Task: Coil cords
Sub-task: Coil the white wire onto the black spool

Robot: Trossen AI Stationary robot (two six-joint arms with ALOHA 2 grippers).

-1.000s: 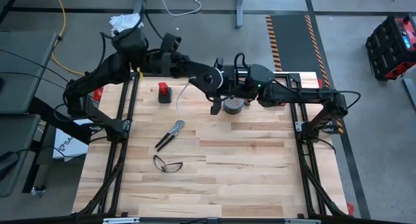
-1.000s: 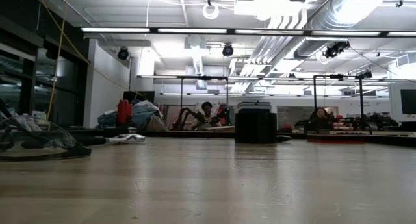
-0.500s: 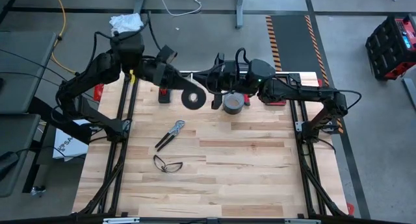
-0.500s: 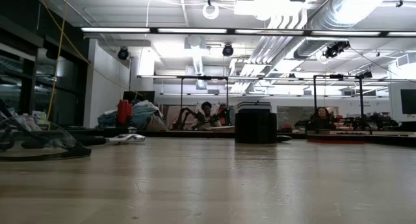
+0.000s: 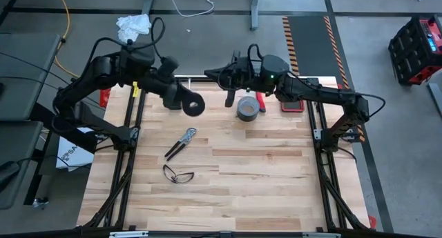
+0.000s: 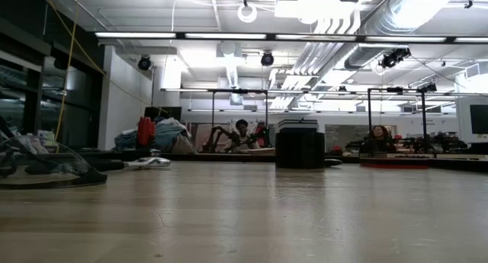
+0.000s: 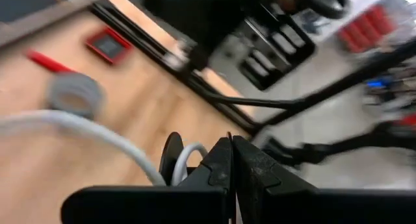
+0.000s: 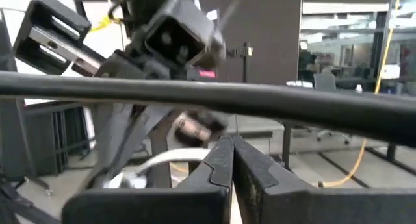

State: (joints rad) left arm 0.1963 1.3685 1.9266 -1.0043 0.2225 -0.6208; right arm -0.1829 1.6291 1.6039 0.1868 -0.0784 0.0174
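Left tool (image 5: 185,100), clamped apparently on spool (image 5: 194,106), has pulled away from pinched-together right tool (image 5: 219,74).

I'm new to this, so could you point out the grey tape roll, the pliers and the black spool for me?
grey tape roll (image 5: 248,107): high view, on its top face.
pliers (image 5: 181,142): high view, on the middle of the handles.
black spool (image 5: 194,106): high view, on its round face.

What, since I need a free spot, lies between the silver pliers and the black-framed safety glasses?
Nothing: in the high view, only bare wooden tabletop separates the silver pliers from the black-framed safety glasses.
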